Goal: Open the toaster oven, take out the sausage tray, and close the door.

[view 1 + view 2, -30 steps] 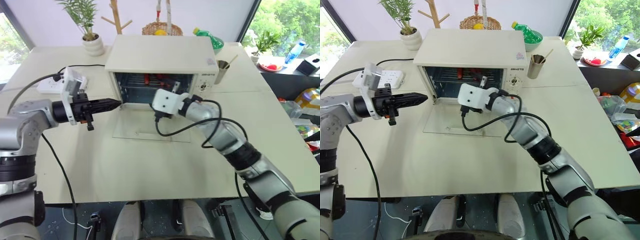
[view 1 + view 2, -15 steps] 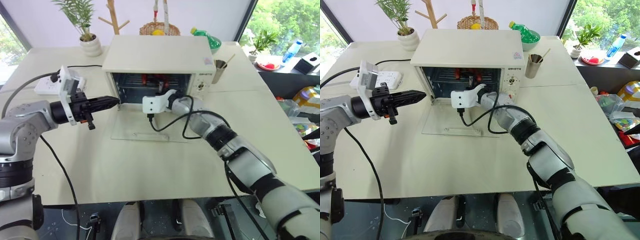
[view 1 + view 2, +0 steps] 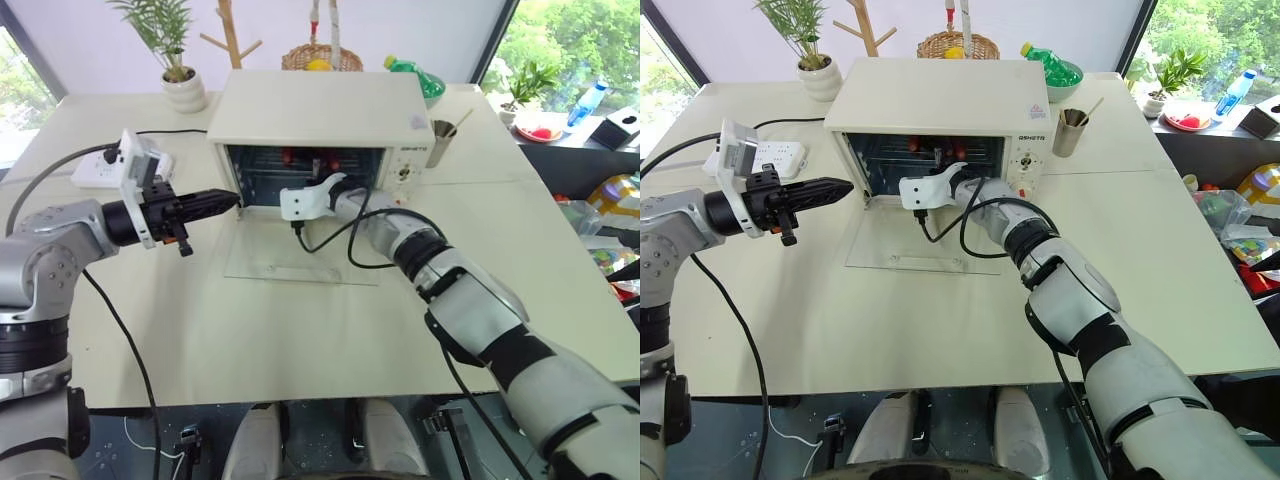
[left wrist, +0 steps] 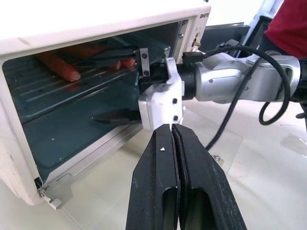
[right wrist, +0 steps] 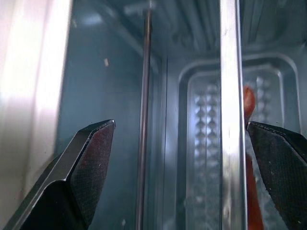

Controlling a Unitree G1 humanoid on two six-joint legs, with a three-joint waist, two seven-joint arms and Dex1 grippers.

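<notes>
Reaching into the toaster oven (image 3: 940, 110), the right hand (image 4: 122, 84) has its fingers spread wide, one above and one below the rim of the sausage tray (image 5: 230, 158) just ahead of it on the rack, likely so they can close on that edge. The door (image 3: 915, 245) lies flat on the counter (image 3: 840, 330) beneath this hand, giving it room. The left hand (image 3: 825, 190) waits pinched together and empty off to the side, clear of the opening.

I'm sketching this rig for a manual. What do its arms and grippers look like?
Both arms have silver-grey shells with black joint bands. Each wrist carries a white boxy camera housing. A black cable loops along each arm. The left gripper and the right gripper each have two black tapered fingers.
</notes>
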